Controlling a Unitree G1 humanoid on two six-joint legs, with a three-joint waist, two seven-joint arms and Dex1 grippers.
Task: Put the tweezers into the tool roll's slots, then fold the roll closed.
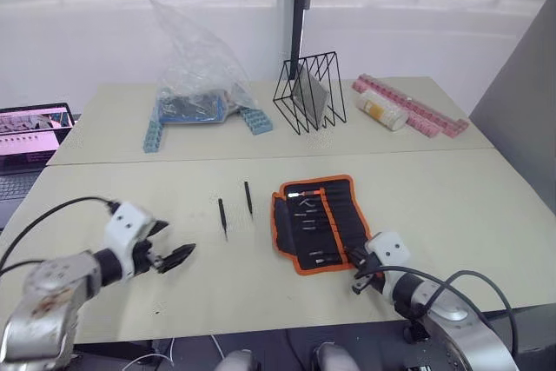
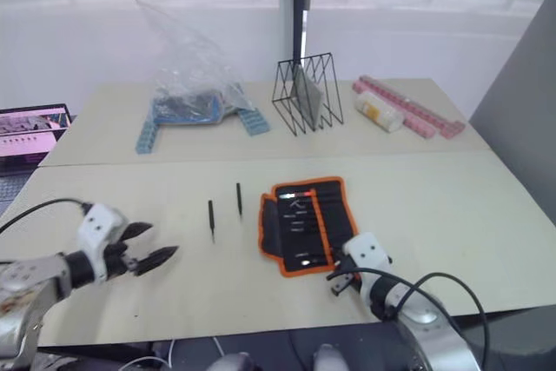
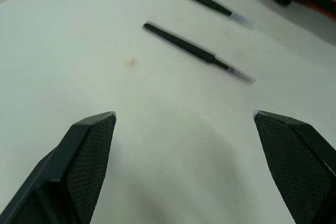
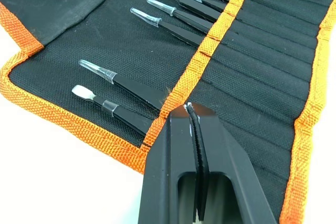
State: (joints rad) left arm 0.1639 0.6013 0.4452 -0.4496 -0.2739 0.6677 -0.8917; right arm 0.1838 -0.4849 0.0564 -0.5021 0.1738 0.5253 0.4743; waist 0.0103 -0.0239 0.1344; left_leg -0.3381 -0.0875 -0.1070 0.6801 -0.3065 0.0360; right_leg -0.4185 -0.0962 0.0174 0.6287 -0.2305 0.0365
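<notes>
Tool roll: lies unfolded on the counter, inner face up, orange piping around its edge.
Slots: several hold black tweezers, clear-capped tips pointing out past the orange stripe.
Loose tweezers: two lie on the counter left of the roll, one nearer it, the other just beyond, roughly parallel.
Right gripper: fingers pressed together, empty, tips at the roll's near edge.
Left gripper: spread wide, empty, short of the loose pair.
Behind: a clear plastic bag, a wire rack.
</notes>
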